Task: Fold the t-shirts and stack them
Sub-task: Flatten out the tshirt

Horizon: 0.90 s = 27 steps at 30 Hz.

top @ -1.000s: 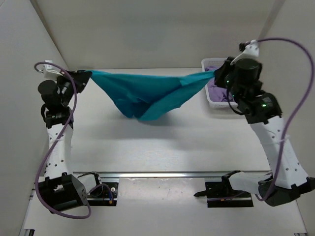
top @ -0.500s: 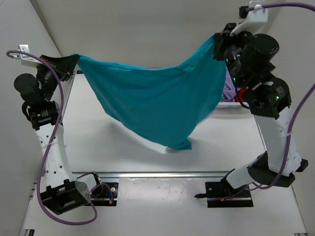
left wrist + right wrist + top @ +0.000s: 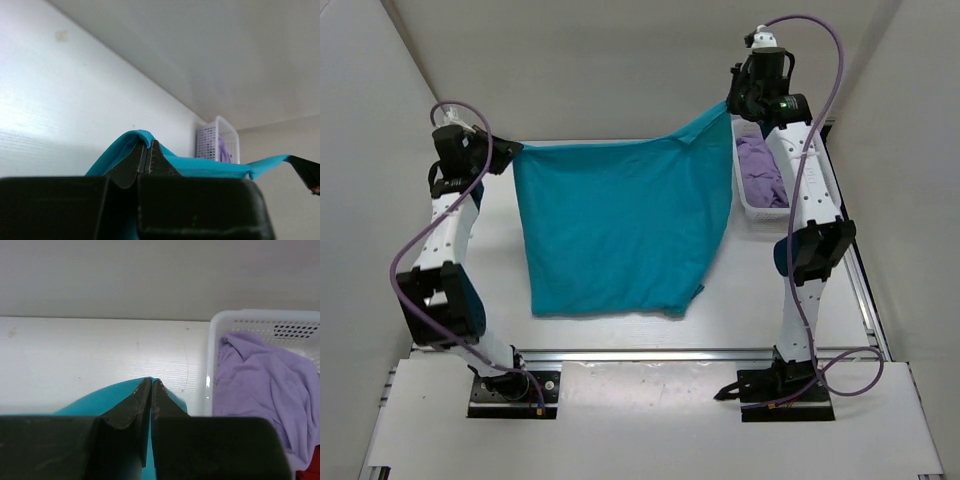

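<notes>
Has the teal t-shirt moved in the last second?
Yes. The teal t-shirt has spread out, its hem now reaching past the basket toward the rail.

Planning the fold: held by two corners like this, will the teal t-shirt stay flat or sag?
Likely floppy: the teal t-shirt hangs as a limp sheet between the left gripper and right gripper. Probably light: two small corner pinches hold it up. It may slip if tugged.

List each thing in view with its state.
teal t-shirt: unfolded, hanging spread between both grippers
lavender t-shirt: crumpled in the basket
basket: upright, holding the lavender t-shirt
left gripper: shut on a top corner of the teal t-shirt
right gripper: shut on its other top corner
</notes>
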Each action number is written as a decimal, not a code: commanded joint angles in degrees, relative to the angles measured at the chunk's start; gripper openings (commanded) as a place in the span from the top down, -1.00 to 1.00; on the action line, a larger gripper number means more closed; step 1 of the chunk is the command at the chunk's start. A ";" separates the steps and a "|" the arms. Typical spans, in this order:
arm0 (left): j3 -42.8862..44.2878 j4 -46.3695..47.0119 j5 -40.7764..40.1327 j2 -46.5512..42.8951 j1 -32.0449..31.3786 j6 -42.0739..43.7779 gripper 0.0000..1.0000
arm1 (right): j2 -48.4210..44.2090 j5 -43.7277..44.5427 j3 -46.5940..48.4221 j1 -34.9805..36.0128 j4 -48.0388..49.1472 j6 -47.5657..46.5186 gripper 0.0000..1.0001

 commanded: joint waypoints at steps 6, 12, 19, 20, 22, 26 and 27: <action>29.34 -7.98 -7.04 1.31 1.38 3.62 1.00 | -15.34 0.40 5.50 -3.01 19.16 2.28 1.00; 28.92 -7.29 -8.79 0.00 2.79 3.45 1.00 | -18.95 -0.83 -1.70 -4.85 15.84 3.94 1.00; 6.29 -2.21 -15.65 -11.14 1.74 7.32 1.00 | -33.59 0.75 -40.98 -3.63 24.57 4.21 1.00; -0.38 0.25 -16.70 -14.13 1.74 7.49 1.00 | -37.98 0.84 -50.13 -3.53 27.58 5.34 0.99; -11.19 4.11 -18.63 -19.32 1.82 7.84 1.00 | -42.48 2.06 -60.83 -2.57 28.74 6.04 0.99; -32.47 8.62 -21.01 -27.50 1.12 7.76 1.00 | -50.31 1.54 -82.77 -2.57 30.85 11.49 0.99; -35.14 8.88 -21.01 -28.56 0.51 7.67 1.00 | -51.38 1.46 -85.79 -2.13 31.47 12.72 0.99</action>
